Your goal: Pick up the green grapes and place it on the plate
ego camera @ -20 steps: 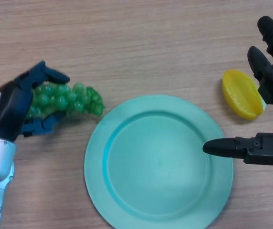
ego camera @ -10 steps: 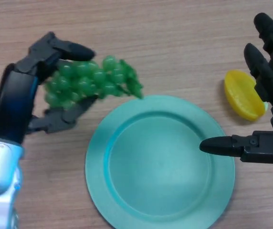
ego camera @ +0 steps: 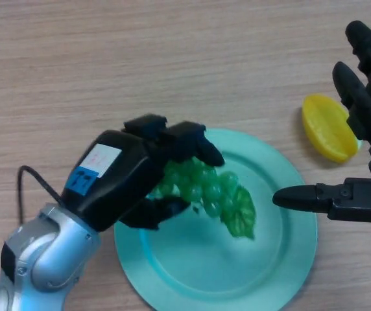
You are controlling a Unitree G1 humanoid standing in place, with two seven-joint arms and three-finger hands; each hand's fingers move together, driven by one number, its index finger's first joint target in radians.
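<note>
We see the left hand (ego camera: 124,178) with its fingers curled around the green grapes (ego camera: 215,191), holding the bunch over the teal plate (ego camera: 283,259) on the wooden table (ego camera: 172,65). The right hand (ego camera: 360,129) sits at the right edge, fingers spread wide and holding nothing, its thumb over the plate's rim, beside a yellow fruit slice (ego camera: 327,126).

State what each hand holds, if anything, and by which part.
The left hand holds the green grapes by the upper end of the bunch, fingers curled round it above the plate. The right hand holds nothing.
</note>
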